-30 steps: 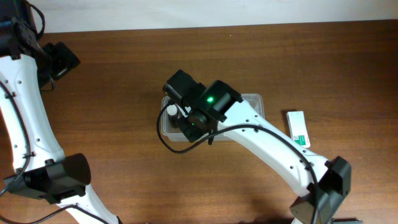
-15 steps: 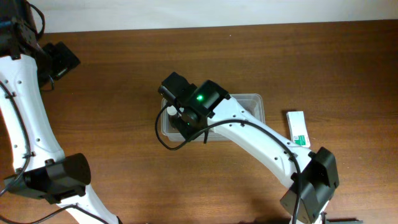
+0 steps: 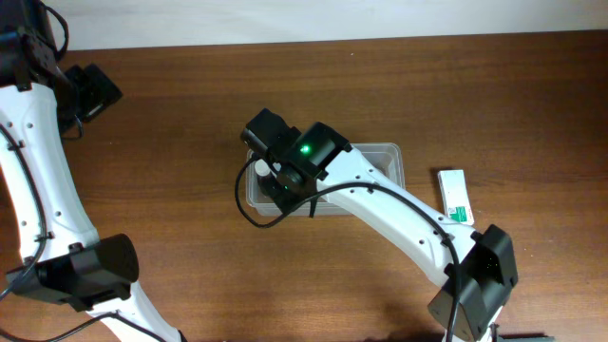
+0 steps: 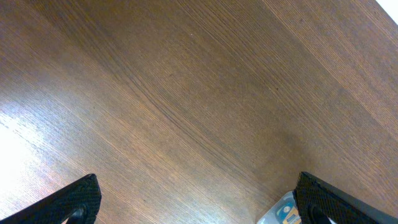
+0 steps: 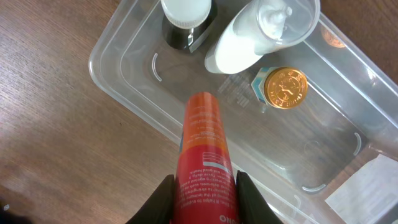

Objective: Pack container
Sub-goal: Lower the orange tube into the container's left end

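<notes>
The clear plastic container point(image 3: 385, 154) sits mid-table; it fills the right wrist view point(image 5: 118, 81). My right gripper point(image 5: 203, 190) is shut on a red-orange tube point(image 5: 202, 146), holding it tip-first over the container's near wall at its left end. Overhead, the right gripper point(image 3: 275, 180) covers that end. Inside are a dark bottle with a white cap point(image 5: 185, 17), a white bottle with a clear cap point(image 5: 249, 43) and a small gold-lidded jar point(image 5: 285, 87). My left gripper point(image 3: 92, 92) is far left, open and empty point(image 4: 199, 208).
A white-and-green carton point(image 3: 456, 197) lies right of the container; its corner shows in the right wrist view point(image 5: 367, 183). A small clear item with a blue and orange label point(image 4: 285, 213) lies by the left gripper's right finger. Bare brown wood surrounds the tub.
My right gripper with the tube moved a little left over the container's left end, then held still. The left arm has not moved.
</notes>
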`<move>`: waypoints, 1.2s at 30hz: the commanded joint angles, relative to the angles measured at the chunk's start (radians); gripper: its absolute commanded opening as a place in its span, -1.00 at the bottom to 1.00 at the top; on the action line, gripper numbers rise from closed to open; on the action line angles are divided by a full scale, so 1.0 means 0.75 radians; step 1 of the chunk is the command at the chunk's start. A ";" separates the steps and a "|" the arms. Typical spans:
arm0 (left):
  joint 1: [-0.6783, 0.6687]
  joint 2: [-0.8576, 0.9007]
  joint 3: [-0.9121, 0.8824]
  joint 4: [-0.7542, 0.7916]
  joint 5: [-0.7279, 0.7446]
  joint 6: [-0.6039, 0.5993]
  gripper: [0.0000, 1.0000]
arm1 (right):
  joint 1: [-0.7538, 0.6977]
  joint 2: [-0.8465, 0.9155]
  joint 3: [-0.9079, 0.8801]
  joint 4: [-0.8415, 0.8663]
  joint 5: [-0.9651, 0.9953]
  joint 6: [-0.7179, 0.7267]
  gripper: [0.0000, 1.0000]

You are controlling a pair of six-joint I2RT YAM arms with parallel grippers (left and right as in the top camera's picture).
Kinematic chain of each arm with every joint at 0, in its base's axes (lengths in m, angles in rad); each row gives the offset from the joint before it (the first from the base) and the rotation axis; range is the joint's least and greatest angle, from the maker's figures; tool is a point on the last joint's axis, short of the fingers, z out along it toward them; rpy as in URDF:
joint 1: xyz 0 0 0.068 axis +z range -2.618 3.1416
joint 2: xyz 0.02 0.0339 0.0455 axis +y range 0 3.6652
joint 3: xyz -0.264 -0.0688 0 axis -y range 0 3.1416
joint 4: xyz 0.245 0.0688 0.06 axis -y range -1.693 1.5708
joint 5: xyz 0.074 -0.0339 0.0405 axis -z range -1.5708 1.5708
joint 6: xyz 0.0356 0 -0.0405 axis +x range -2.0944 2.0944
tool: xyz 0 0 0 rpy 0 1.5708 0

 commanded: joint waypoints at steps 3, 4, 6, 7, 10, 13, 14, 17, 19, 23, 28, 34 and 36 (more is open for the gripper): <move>0.003 -0.013 0.013 -0.001 0.004 0.021 0.99 | 0.010 0.028 0.006 0.013 0.025 -0.023 -0.57; 0.003 -0.013 0.013 -0.001 0.004 0.021 0.99 | 0.010 0.035 0.006 0.013 0.025 -0.034 -0.56; 0.003 -0.013 0.013 -0.001 0.003 0.021 0.99 | 0.010 0.050 0.006 0.012 0.027 -0.062 -0.56; 0.003 -0.013 0.013 -0.001 0.004 0.021 1.00 | 0.010 0.058 0.006 0.012 0.026 -0.067 -0.56; 0.003 -0.013 0.013 -0.001 0.004 0.021 0.99 | 0.010 0.082 0.006 0.012 0.026 -0.069 -0.56; 0.003 -0.013 0.013 -0.001 0.004 0.021 0.99 | 0.010 0.104 0.006 0.014 0.026 -0.085 -0.56; 0.003 -0.013 0.013 -0.001 0.004 0.021 1.00 | 0.010 0.109 0.006 0.016 0.026 -0.090 -0.56; 0.003 -0.013 0.013 -0.001 0.004 0.021 0.99 | 0.010 0.128 0.006 0.034 0.026 -0.100 -0.56; 0.003 -0.013 0.013 -0.001 0.004 0.021 0.99 | 0.010 0.137 0.006 0.045 0.026 -0.125 -0.56; 0.003 -0.013 0.013 -0.001 0.004 0.021 0.99 | 0.010 0.151 0.006 0.052 0.025 -0.128 -0.56; 0.003 -0.013 0.013 -0.001 0.004 0.021 1.00 | 0.010 0.182 0.006 0.056 0.015 -0.128 -0.56; 0.003 -0.013 0.013 -0.001 0.004 0.021 0.99 | 0.010 0.214 0.006 0.079 -0.033 -0.147 -0.56; 0.003 -0.013 0.013 -0.001 0.004 0.021 0.99 | 0.010 0.215 0.006 0.090 -0.073 -0.163 -0.57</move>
